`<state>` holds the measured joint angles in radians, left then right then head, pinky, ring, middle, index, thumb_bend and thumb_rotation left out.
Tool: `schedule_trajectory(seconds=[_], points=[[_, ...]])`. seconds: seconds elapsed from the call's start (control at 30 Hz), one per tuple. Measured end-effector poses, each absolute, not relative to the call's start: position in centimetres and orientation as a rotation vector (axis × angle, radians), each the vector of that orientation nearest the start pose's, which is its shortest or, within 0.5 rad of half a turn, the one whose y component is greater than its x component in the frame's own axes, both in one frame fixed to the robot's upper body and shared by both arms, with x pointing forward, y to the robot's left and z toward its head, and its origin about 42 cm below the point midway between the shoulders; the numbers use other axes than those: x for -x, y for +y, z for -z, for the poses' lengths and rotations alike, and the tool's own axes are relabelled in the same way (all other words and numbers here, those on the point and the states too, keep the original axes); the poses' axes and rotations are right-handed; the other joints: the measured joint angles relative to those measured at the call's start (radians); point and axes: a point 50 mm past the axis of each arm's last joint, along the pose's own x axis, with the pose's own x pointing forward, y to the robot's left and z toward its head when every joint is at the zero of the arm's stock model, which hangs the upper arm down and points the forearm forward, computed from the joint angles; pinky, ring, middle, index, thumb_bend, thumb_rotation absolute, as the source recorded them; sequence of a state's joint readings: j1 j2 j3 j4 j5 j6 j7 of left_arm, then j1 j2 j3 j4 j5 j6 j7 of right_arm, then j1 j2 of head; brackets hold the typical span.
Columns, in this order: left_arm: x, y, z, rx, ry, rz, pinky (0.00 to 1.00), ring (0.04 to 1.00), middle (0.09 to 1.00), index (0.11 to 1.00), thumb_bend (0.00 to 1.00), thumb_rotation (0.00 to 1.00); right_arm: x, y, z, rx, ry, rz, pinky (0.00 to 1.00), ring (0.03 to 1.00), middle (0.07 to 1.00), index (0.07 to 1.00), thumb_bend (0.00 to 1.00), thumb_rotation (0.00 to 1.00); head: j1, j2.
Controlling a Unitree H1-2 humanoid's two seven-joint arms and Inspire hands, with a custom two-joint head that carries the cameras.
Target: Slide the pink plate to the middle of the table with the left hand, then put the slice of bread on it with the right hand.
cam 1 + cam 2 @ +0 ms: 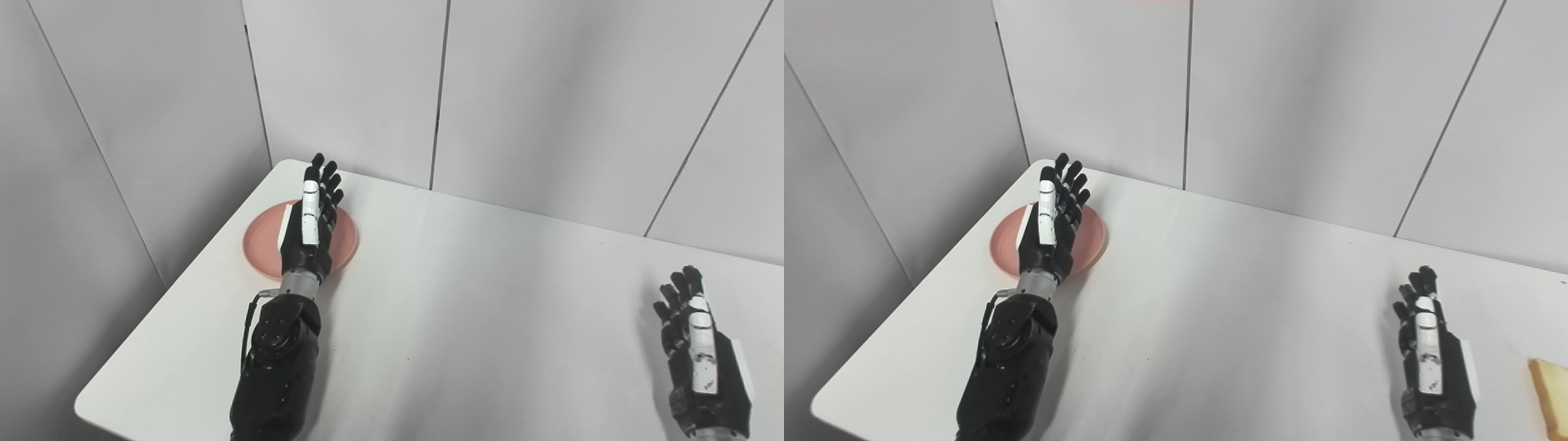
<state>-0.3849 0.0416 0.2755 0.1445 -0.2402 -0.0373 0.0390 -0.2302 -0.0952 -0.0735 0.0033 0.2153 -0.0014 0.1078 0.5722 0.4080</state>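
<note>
My left hand (309, 229) hovers over the plate (263, 236), fingers spread, empty. Plate looks rigid, light, likely slick on the table (465, 306); press flat, drag rightward. Right hand (1433, 361) open; bread (1549, 392) just beside it.

The left hand (309, 229) covers the middle of the plate (260, 239). The bread (1551, 392) is cut off by the right eye view's right edge and lies outside the left eye view.

Desk (490, 294) smooth matt white; pink plate (263, 239) smooth, slight sheen; hands black glossy plastic, left hand (309, 229) wrist metal.
</note>
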Motion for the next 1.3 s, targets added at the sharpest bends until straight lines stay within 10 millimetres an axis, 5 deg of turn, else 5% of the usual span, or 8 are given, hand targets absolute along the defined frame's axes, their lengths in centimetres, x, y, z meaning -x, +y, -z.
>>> schedule_trajectory(seconds=[0.57,0.9,1.13,1.3], points=[[-39.2,33.3,-19.1,0.154,-0.343,-0.408,0.93,0.89,0.868,0.884,0.73,1.0,-35.3,-24.0,-17.3,-0.107,-0.239,-0.111,1.0,1.0,1.0,1.0,0.55,0.91,0.023,-0.011],[-39.0,35.1,-18.6,0.112,-0.338,-0.493,0.97,0.867,0.852,0.859,0.72,1.0,-35.4,-23.9,-17.2,-0.104,-0.233,-0.118,1.0,1.0,1.0,1.0,0.57,0.88,0.028,-0.02],[-38.8,37.0,-17.4,0.103,-0.292,-0.559,0.82,0.826,0.824,0.829,0.74,1.0,-35.4,-24.0,-17.2,-0.098,-0.232,-0.109,1.0,1.0,1.0,1.0,0.57,0.87,0.032,-0.025],[-38.8,37.9,-16.4,0.071,-0.254,-0.597,0.81,0.817,0.821,0.818,0.75,1.0,-35.5,-24.0,-17.3,-0.108,-0.235,-0.111,1.0,1.0,1.0,1.0,0.56,0.88,0.043,-0.034]])
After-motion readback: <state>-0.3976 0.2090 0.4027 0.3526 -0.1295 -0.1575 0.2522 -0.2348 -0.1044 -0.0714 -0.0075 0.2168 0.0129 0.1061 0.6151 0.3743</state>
